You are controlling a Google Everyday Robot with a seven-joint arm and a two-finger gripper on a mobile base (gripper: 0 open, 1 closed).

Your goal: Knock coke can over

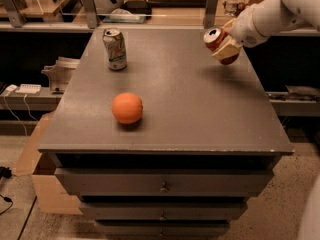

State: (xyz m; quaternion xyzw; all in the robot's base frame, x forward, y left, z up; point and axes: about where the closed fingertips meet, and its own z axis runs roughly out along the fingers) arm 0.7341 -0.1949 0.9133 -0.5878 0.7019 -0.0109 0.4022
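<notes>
Counter (200,119): grey top over a stack of drawers with small knobs, shelving behind it. Arm (280,9): white, reaching in from the upper right over the counter's far right corner. Cardboard box (47,194): on the floor, against the counter's left side. Orange (127,108): resting on the counter, left of centre and toward the front. White-and-green can (115,49): upright near the far left corner, well apart from the orange. Coke can (215,36): red, tilted with its silver top leaning left, apparently raised above the far right part of the counter, shadow beneath. Hand (225,46): clamped around the coke can, tan fingers (226,49) across its side.
</notes>
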